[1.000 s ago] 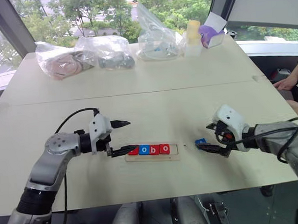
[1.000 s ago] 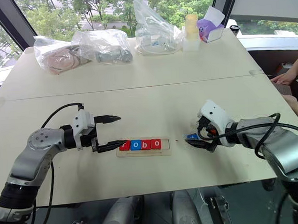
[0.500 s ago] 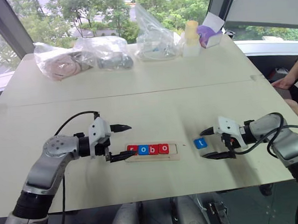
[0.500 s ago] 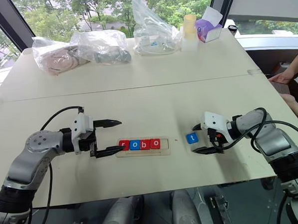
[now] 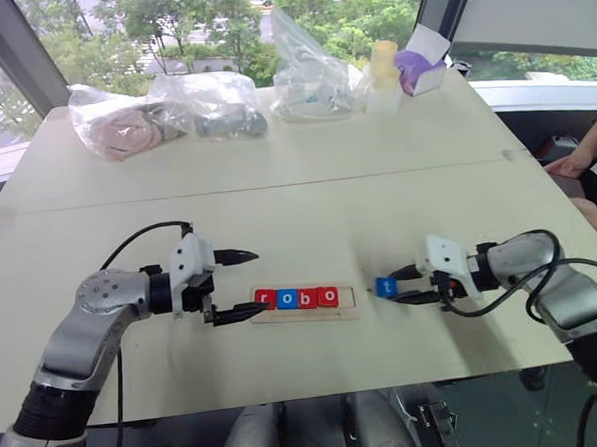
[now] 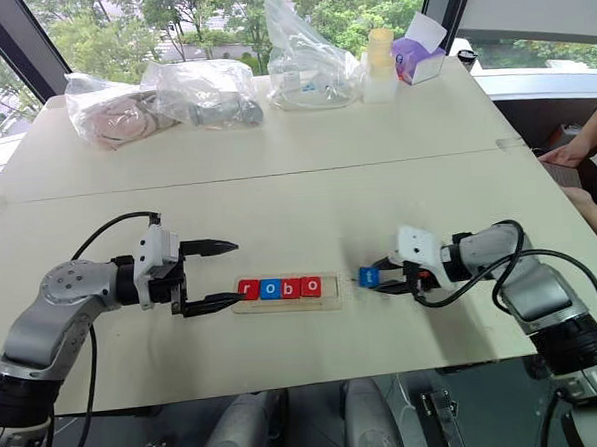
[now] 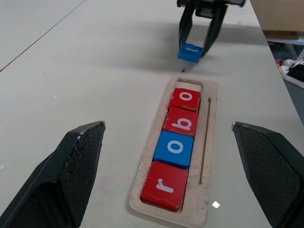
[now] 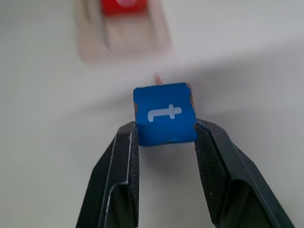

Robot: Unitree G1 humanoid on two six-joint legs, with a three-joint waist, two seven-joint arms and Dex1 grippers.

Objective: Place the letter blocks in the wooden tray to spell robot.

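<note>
I take the wooden tray [image 7: 209,156] as my landmark. It lies flat on the pale table [image 5: 308,213], close in front of me, long side across my reach. Four letter blocks fill it from its left end: red r [image 7: 165,185], blue o [image 7: 174,148], red b [image 7: 181,121], red o [image 7: 186,99], leaving the slot at its right end bare, so the word lacks only its last letter. My left gripper [image 5: 234,285] sits at the tray's left end with its two black fingers spread wide and nothing between them, one tip just at the tray's short edge; I judge it waits there to steady the frame or to stay out of the way. Just to the right of the tray's empty end, my right gripper [image 5: 400,279] pinches the blue t block [image 8: 165,114] by two opposite side faces, fingers clamped on it with the white letter facing up and clear of the pads, which I judge leaves the face readable and the lower edges free to drop into the recess. The block is near the tray but not yet over it. Far beyond the tray, along the table's window edge, lie clear plastic bags [image 5: 167,110], a pale yellow bottle [image 5: 385,74] and a purple and white box [image 5: 420,62], well apart from the work.
</note>
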